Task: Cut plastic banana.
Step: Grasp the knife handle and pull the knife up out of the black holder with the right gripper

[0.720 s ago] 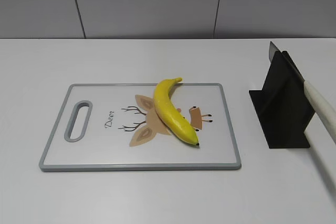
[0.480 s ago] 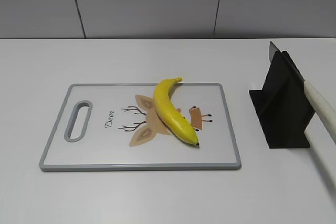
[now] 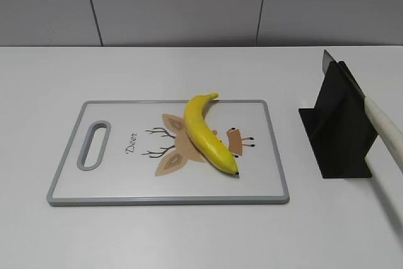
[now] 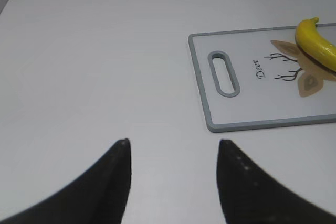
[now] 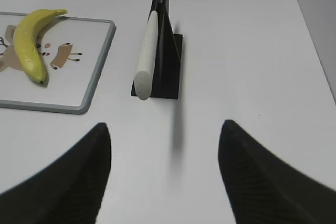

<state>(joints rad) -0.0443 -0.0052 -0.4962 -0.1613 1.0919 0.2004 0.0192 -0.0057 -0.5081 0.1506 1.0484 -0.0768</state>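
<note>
The plastic banana (image 3: pixel 204 131) lies on a white cutting board (image 3: pixel 94 187) with a grey rim and a deer drawing. It also shows in the left wrist view (image 4: pixel 316 44) and the right wrist view (image 5: pixel 30 43). A knife with a white handle (image 3: pixel 385 131) rests in a black stand (image 3: pixel 337 130) to the right of the board; the right wrist view shows the handle (image 5: pixel 146 56) too. My left gripper (image 4: pixel 173 142) is open and empty over bare table, left of the board. My right gripper (image 5: pixel 164 125) is open and empty, short of the knife stand. Neither gripper shows in the exterior view.
The cutting board (image 4: pixel 210 114) has a slot handle (image 4: pixel 224 73) at its left end. The white table (image 3: pixel 189 237) meets a grey panelled wall (image 3: pixel 189 4) at the back. The table's right edge (image 5: pixel 310 30) shows in the right wrist view.
</note>
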